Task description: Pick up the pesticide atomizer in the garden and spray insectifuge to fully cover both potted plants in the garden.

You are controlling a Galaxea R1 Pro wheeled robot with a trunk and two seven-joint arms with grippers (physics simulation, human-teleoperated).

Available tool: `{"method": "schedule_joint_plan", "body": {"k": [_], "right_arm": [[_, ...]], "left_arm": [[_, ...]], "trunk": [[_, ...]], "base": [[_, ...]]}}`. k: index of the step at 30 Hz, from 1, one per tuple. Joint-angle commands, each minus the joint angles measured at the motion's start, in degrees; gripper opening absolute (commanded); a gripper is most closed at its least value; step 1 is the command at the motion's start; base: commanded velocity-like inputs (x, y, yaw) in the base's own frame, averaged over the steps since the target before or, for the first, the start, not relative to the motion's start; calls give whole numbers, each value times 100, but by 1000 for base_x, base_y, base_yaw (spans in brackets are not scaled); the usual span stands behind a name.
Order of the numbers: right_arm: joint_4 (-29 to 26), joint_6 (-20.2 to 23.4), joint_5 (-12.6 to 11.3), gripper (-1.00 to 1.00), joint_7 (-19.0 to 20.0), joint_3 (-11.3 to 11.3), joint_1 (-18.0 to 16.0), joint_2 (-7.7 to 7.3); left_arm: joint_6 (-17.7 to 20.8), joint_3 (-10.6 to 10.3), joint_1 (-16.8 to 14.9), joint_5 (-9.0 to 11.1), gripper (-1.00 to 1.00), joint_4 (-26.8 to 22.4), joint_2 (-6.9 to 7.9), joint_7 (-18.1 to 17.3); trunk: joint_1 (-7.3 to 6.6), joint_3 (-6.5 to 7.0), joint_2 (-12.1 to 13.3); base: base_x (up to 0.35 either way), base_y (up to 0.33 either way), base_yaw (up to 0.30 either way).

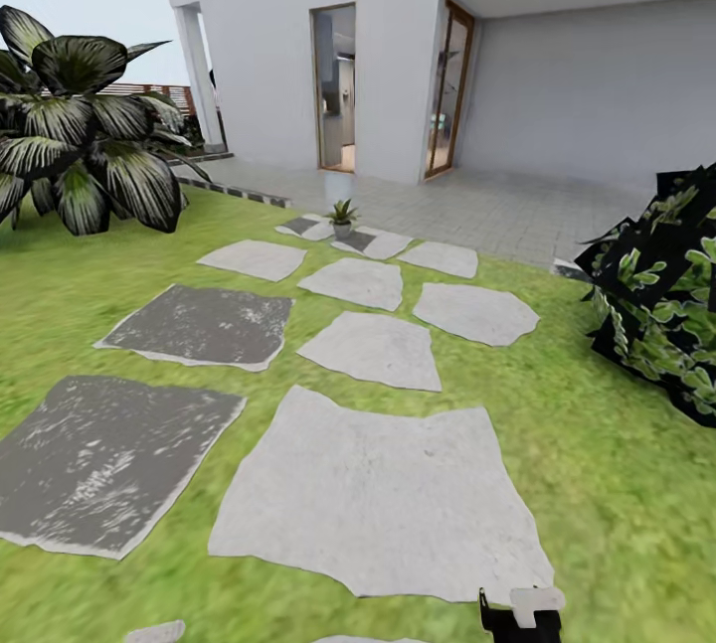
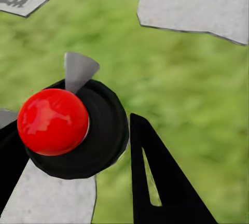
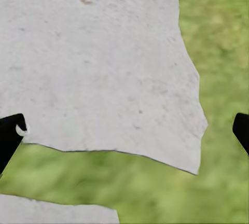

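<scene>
Pickup looked done: my left gripper was clamped on the pesticide atomizer, red cap and black body between the fingers, hanging over lawn. Right gripper was spread wide, empty, above a stepping stone. One potted plant sat far ahead among the far stones by the house. Judged spraying not yet started; second plant not located.

The left gripper is clamped on a red-topped black object; the right gripper is spread wide.
</scene>
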Motion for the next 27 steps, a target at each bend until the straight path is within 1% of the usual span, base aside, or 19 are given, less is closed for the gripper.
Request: {"method": "schedule_joint_plan", "body": {"k": [1,27], "right_arm": [[2,-10,62,100,-40,-24,-3,2],[2,-10,62,100,-40,-23,-3,2]], "left_arm": [[-22,41,-5,-60,-100,7,0,9],[-17,41,-5,-60,-100,7,4,11]], "trunk": [[2,-5,-2],[2,-5,-2]], "base": [[337,0,0],[337,0,0]]}}
